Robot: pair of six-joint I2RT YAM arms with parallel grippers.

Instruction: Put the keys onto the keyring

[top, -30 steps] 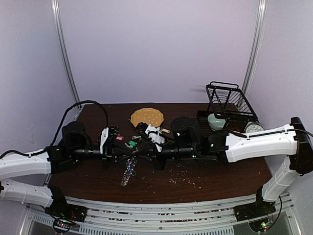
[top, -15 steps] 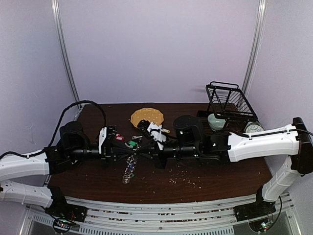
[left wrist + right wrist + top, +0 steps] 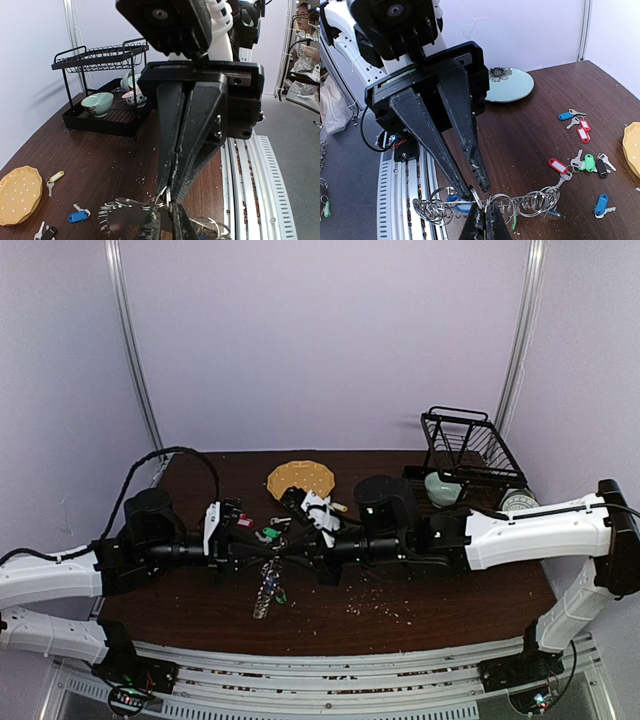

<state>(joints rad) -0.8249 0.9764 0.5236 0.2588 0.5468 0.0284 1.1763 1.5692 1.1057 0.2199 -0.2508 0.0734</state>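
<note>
The keyring (image 3: 266, 592), a wire loop strung with many small metal rings, hangs between my two grippers above the table. It also shows in the left wrist view (image 3: 120, 210) and the right wrist view (image 3: 535, 202). My left gripper (image 3: 272, 552) (image 3: 167, 220) and right gripper (image 3: 296, 552) (image 3: 482, 217) meet tip to tip. Each is pinched on the ring's wire. Loose keys lie on the table behind: a red-tagged key (image 3: 558, 166), a green-tagged key (image 3: 590, 162) (image 3: 268, 533), blue-tagged keys (image 3: 601, 203) (image 3: 77, 216) and a yellow-tagged key (image 3: 55, 176).
A yellow-orange plate (image 3: 300, 478) lies at the back centre. A black dish rack (image 3: 465, 445) with a green bowl (image 3: 440, 488) stands at the back right, and a flowered plate (image 3: 518, 502) lies at the left. Crumbs are scattered on the brown table (image 3: 450, 590).
The right arm has shifted slightly right and the hanging keyring has swung a little. Both grippers stay together on the ring.
</note>
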